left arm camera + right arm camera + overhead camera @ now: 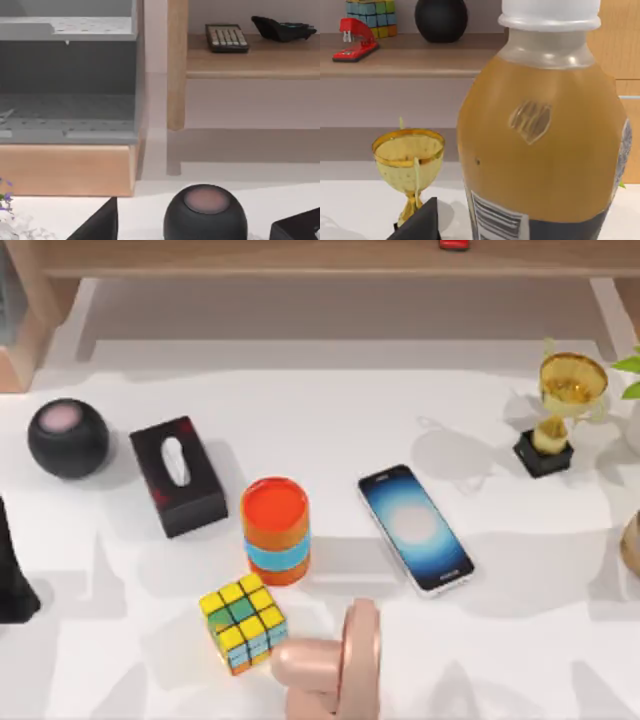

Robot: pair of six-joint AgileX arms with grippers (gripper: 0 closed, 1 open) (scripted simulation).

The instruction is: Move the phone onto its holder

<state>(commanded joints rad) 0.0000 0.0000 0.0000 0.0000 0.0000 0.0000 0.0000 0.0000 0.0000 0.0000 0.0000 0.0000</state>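
1. One phone lies flat, screen up, on the white table in the top view, at two o'clock from the pink holder; the left arm is parked at nine o'clock.
2. Left wrist view: a black round speaker and a dark finger; its opening cannot be judged.
3. Right wrist view: an orange bottle, a gold trophy and a finger, grip unclear.

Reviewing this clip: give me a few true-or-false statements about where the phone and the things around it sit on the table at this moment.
1. The phone lies flat on the table, screen up. True.
2. The phone rests on the pink holder. False: it lies on the table apart from the holder, which stands nearer the front edge.
3. The orange and blue can stands between the black tissue box and the phone. True.
4. The gold trophy stands at the table's left. False: it is at the right.
5. The Rubik's cube sits beside the holder. True.
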